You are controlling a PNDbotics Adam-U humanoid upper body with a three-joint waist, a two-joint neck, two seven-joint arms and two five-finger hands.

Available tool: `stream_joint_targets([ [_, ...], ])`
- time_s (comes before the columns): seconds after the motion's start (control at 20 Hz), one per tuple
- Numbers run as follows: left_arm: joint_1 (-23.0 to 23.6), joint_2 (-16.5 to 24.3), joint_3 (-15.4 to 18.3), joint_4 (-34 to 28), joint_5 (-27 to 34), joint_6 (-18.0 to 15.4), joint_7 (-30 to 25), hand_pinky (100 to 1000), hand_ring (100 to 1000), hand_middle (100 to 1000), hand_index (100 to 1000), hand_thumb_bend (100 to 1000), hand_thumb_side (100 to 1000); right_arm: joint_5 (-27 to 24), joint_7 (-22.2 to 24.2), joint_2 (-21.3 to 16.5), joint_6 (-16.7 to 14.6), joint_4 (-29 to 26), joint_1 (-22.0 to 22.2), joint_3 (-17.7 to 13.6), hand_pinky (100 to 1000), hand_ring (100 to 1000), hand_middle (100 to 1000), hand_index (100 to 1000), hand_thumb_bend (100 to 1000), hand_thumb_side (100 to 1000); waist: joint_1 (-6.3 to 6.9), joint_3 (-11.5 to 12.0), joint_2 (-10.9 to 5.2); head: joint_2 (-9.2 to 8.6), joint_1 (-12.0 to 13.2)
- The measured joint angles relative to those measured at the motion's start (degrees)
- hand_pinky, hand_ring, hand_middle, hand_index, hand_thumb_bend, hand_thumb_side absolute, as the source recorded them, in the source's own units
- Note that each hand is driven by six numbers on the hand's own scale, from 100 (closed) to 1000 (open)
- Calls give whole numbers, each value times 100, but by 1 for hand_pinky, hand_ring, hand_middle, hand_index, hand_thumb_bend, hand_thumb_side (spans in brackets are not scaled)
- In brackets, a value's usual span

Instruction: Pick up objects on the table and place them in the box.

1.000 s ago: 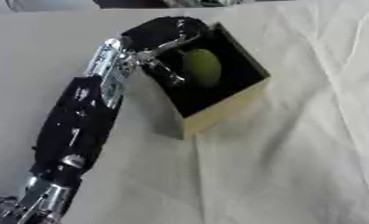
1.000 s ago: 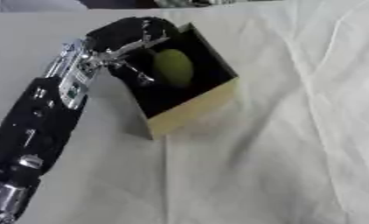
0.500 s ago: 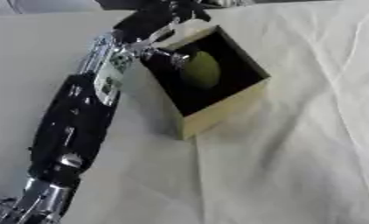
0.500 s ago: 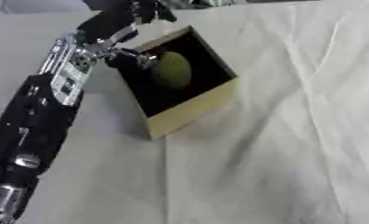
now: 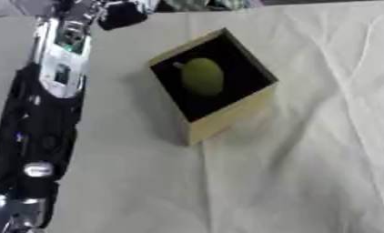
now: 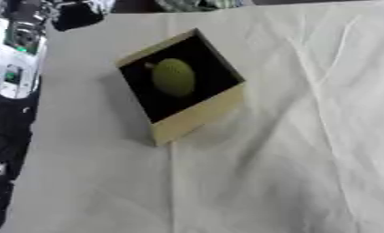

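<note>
On creased white cloth [image 5: 306,173], box [image 5: 227,119] holding green fruit [image 5: 203,76], left hand [image 5: 119,13] state unclear

Tan box [image 5: 227,119] black inside, yellow-green fruit [image 5: 203,77], cream cloth [image 5: 306,173]

A wrinkled off-white cloth [image 5: 290,173] covers the whole table under soft, even light; beyond its far edge only dark, blurred shapes [image 6: 195,4] show.
</note>
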Motion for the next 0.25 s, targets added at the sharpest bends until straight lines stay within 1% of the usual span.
stream_joint_targets([
  [0.1,186,238,130,-273,173,153,168,642,799,684,775,205,100,16,-13,-5,-3,0,0,-9,852,840,628,742,100,433,-16,4,0,-2,-42],
  [0.25,338,460,151,-626,423,389,422,643,798,683,775,208,100,39,-19,-11,-8,0,-1,-16,852,840,628,742,100,433,-17,-3,0,-5,-50],
])
